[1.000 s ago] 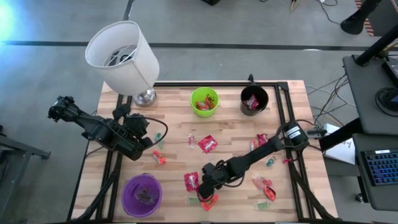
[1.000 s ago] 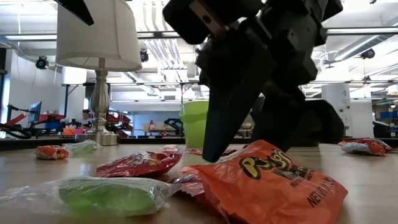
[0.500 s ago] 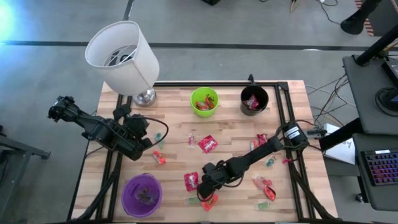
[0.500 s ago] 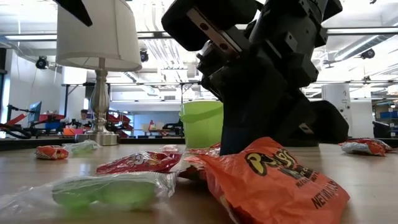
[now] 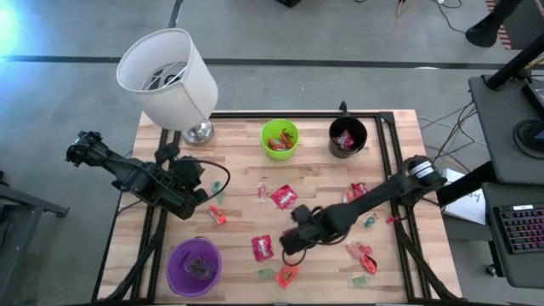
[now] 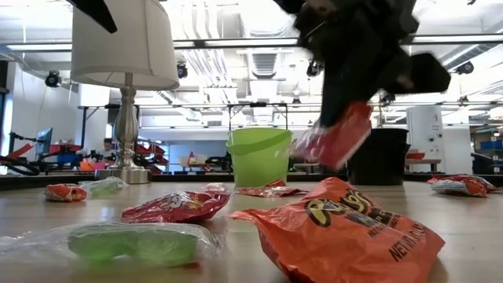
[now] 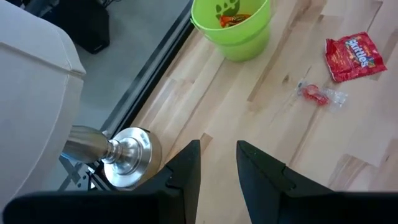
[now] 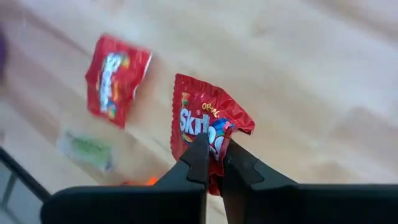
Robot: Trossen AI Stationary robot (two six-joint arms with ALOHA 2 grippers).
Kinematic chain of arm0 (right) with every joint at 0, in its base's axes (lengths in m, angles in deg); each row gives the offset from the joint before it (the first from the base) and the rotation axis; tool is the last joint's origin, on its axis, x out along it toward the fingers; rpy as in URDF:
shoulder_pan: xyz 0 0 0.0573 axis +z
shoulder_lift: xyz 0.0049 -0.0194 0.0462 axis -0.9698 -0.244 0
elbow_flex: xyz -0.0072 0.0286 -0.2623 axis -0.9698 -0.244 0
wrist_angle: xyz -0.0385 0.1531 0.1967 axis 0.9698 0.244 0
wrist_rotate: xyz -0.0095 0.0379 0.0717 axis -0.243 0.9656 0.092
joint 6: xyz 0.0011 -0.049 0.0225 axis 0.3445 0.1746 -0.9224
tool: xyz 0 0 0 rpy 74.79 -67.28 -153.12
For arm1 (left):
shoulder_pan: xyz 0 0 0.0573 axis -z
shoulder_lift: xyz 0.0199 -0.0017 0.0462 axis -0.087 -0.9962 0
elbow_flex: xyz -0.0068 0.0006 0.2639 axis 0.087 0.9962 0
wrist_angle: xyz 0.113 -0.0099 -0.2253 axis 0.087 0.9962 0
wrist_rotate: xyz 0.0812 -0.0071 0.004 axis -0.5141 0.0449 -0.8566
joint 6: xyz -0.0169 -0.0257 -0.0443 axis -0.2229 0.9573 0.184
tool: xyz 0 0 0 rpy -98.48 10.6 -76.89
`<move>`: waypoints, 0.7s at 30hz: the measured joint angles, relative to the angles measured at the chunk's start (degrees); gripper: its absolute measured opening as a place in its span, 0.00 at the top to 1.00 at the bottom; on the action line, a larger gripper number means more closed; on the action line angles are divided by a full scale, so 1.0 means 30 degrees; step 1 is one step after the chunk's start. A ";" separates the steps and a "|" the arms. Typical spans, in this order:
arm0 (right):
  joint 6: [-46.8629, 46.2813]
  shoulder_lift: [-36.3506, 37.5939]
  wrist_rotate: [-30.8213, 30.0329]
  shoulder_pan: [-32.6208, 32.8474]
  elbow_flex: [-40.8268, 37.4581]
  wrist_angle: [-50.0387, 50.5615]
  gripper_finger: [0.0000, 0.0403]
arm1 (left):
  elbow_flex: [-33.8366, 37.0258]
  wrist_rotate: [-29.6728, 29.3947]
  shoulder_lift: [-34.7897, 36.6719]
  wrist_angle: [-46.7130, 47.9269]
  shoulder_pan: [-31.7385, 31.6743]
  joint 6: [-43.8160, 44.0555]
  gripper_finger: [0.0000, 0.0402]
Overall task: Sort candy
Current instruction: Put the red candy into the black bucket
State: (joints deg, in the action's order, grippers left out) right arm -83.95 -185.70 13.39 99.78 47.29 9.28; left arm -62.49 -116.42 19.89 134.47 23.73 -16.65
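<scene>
My right gripper [image 5: 290,243] hangs above the table's near middle, shut on a red Skittles packet [image 8: 208,124], which the low view shows as a blurred red packet [image 6: 334,137] in the air. A second red packet [image 5: 263,247], an orange packet [image 5: 286,274] and a green sweet [image 5: 266,274] lie flat on the wood beside and below it. My left gripper [image 5: 195,174] waits at the table's left, open [image 7: 217,163], with nothing between its fingers. My right gripper pinches the red packet by one end [image 8: 214,151] between its two fingers, which slant down from above. The rest of the packet sticks out past the fingertips. It hangs tilted below the gripper, clear of the table.
A green cup [image 5: 280,138] and a black cup [image 5: 347,137] stand at the far edge, a purple cup [image 5: 194,265] at the near left, a lamp [image 5: 167,76] at the far left. More candy lies in the middle [image 5: 285,196] and on the right [image 5: 361,252].
My right gripper has shut on the red packet beside the orange one, then risen and gone a little toward the table's right and far edges. The red packet is now lifted clear of the table. The orange packet was nudged and stays on the wood.
</scene>
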 joint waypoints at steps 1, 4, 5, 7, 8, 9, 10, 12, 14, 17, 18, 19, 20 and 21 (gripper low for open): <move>-0.0038 0.0349 -0.0386 -0.0001 0.0000 0.0695 0.97 | 0.0000 -0.0007 0.0000 -0.0007 -0.0037 0.0014 0.79; -0.0056 0.1316 -0.1287 -0.0126 0.0000 0.2005 0.97 | 0.0000 -0.0038 0.0000 -0.0026 -0.0170 0.0023 0.79; -0.0048 0.1573 -0.1574 -0.0190 0.0000 0.2523 0.97 | 0.0014 -0.0059 0.0000 -0.0040 -0.0248 0.0023 0.79; -0.0041 0.2097 -0.2046 -0.0344 0.0000 0.3393 0.97 | 0.0068 -0.0074 0.0000 -0.0044 -0.0438 0.0023 0.79; -0.0024 0.2321 -0.2203 -0.0468 0.0000 0.3782 0.97 | 0.0081 -0.0076 0.0000 -0.0045 -0.0571 0.0023 0.79; 0.0034 0.2555 -0.2318 -0.0578 0.0000 0.4321 0.97 | 0.0087 -0.0089 0.0000 -0.0051 -0.0737 0.0023 0.79; 0.0142 0.2765 -0.2459 -0.0699 0.0000 0.4838 0.97 | 0.0087 -0.0113 0.0000 -0.0051 -0.0920 0.0023 0.79; 0.0429 0.3081 -0.2626 -0.1042 0.0000 0.5662 0.97 | 0.0087 -0.0428 0.0000 -0.0047 -0.1358 0.0013 0.79; 0.0923 0.3455 -0.2651 -0.1469 0.0000 0.6583 0.97 | 0.0087 -0.0615 0.0000 -0.0058 -0.1838 -0.0318 0.79; 0.2034 0.3995 -0.2936 -0.2371 0.0000 0.7654 0.97 | 0.0087 -0.0899 0.0000 -0.0062 -0.2827 -0.0772 0.79; 0.2540 0.4162 -0.3073 -0.2769 0.0000 0.7988 0.97 | 0.0087 -0.1022 0.0000 -0.0058 -0.3204 -0.0803 0.79; 0.3073 0.4329 -0.3117 -0.3211 0.0000 0.8255 0.97 | 0.0087 -0.1198 0.0000 -0.0058 -0.3591 -0.0818 0.79; 0.3632 0.4552 -0.3116 -0.3662 0.0000 0.8455 0.97 | 0.0087 -0.1437 0.0000 -0.0066 -0.3992 -0.0824 0.79; 0.4269 0.4827 -0.3121 -0.4154 0.0000 0.8608 0.97 | 0.0087 -0.1601 0.0000 -0.0058 -0.4401 -0.0829 0.79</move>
State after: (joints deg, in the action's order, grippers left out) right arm -71.14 -171.22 4.02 87.31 47.29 35.10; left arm -62.23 -121.22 19.89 134.30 10.52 -19.14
